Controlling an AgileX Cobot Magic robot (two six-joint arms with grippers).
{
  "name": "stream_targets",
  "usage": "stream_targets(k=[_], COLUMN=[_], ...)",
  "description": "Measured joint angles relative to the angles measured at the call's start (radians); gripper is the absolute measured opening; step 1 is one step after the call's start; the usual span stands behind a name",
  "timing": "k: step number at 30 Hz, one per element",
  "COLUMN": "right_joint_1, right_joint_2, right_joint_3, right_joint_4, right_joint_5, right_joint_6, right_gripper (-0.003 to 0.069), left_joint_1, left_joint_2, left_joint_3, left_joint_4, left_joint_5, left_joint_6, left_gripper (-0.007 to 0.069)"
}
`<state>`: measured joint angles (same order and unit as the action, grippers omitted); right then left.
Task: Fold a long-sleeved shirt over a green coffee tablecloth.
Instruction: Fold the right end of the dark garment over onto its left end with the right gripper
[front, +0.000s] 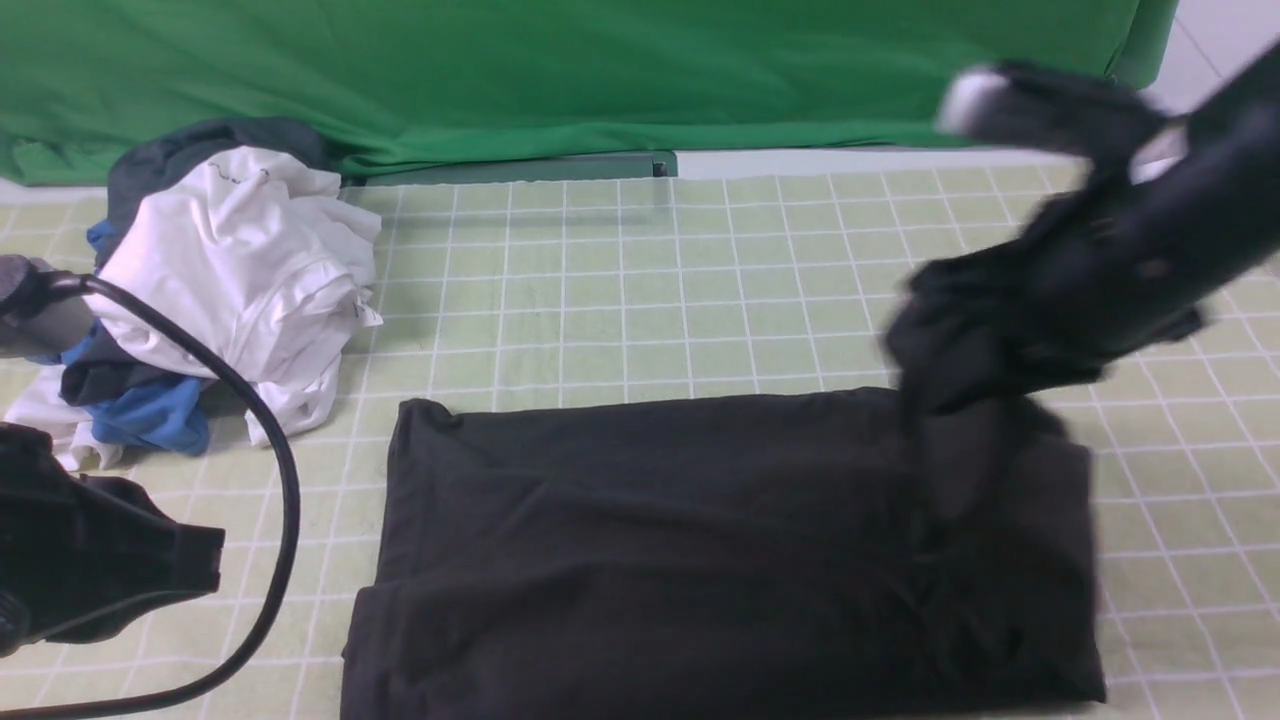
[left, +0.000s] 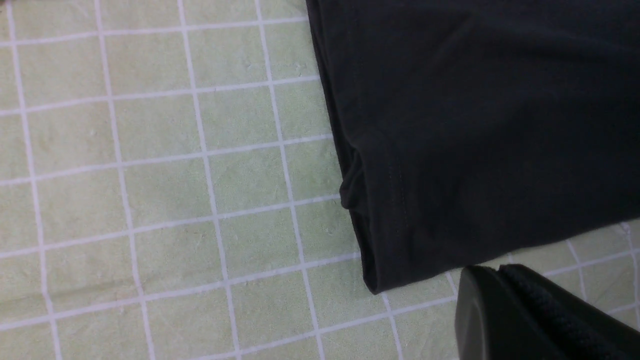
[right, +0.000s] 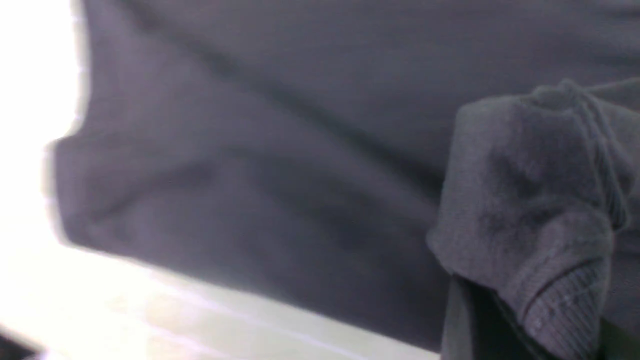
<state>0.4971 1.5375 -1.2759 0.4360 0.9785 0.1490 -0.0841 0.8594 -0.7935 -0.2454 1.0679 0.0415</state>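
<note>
Front view shows the long-sleeved shirt (front: 700, 540) lying as a wide, folded black rectangle on the green coffee tablecloth (front: 640, 290), which covers the tabletop. The shirt's right end is held up in a bunch by the right hand (front: 985, 330), which is closed on the cloth. Blur smears that arm, but ribbed fabric in the right wrist view suggests a cuff. The left hand (left: 500, 280), closed and holding nothing, hangs near a corner at the shirt's left end without touching it. A pile of garments (front: 240, 270) sits at far left.
</note>
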Motion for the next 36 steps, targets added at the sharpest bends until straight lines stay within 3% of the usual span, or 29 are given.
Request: stream_targets(k=[10, 21, 23, 29, 33, 35, 36], right_joint_1=[0.262, 0.404, 0.414, 0.422, 0.396, 0.381, 0.363], right_joint_2=[0.250, 0.466, 0.505, 0.542, 0.532, 0.524, 0.508], right_joint_3=[-0.044, -0.285, -0.316, -0.383, -0.451, -0.474, -0.495], right_joint_4=[0.274, 0.318, 0.329, 0.359, 0.345, 0.315, 0.268], right_joint_5=[-0.217, -0.300, -0.318, -0.308, -0.188, -0.134, -0.076], right_joint_6=[-0.046, -0.062, -0.052, -0.067, -0.188, -0.211, -0.224], right_gripper=[0.0050, 0.0067, 0.0130, 0.0426, 0.0494, 0.0484, 0.0442], left_joint_1=[0.000, 0.000, 0.000, 0.000, 0.000, 0.000, 0.000], left_joint_2=[0.000, 0.000, 0.000, 0.000, 0.000, 0.000, 0.000], left_joint_3=[0.000, 0.000, 0.000, 0.000, 0.000, 0.000, 0.000], left_joint_4=[-0.002, -0.002, -0.002, -0.002, 0.001, 0.001, 0.001], left_joint_5=[-0.008, -0.008, -0.008, -0.008, -0.008, -0.007, -0.007], left_joint_6=[0.015, 0.017, 0.017, 0.017, 0.017, 0.017, 0.017], left_gripper=[0.0011, 0.0011, 0.0011, 0.0011, 0.0011, 0.0011, 0.0011])
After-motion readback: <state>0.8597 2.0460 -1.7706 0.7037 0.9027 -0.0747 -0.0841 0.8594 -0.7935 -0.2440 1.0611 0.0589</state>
